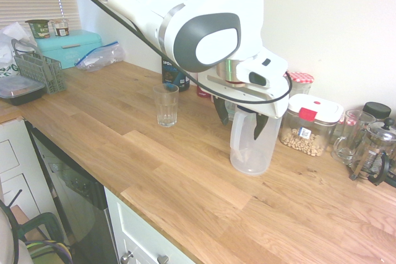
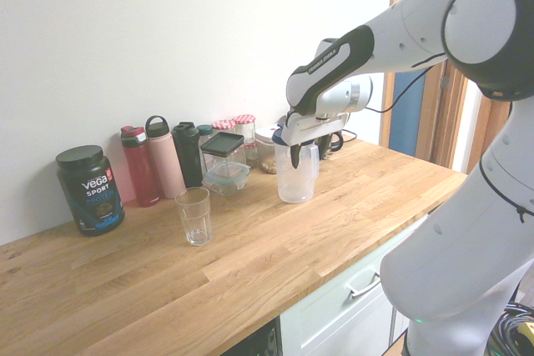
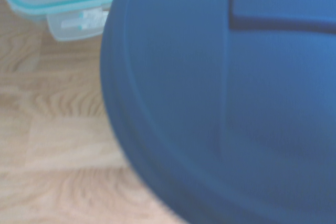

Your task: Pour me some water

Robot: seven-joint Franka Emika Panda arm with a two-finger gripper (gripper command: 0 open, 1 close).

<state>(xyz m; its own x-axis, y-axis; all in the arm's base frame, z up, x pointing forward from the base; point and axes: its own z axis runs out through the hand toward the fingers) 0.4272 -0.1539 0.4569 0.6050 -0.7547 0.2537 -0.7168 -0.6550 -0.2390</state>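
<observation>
Fingers (image 1: 221, 110) of the gripper (image 1: 240, 117) hang spread on either side of the top of the jug (image 1: 250, 141), one dark tip by the handle side and one over the front wall, though whether they press the plastic I cannot tell. The jug stands upright on the counter (image 1: 154, 171), long axis vertical, its blue lid (image 3: 226, 98) filling the wrist view, and whether it holds water is unclear. The glass (image 1: 166, 104) stands upright and empty, well apart from the jug, with a tub (image 2: 90, 189), bottles (image 2: 164, 158) and a lidded box (image 2: 225, 164) along the wall behind.
</observation>
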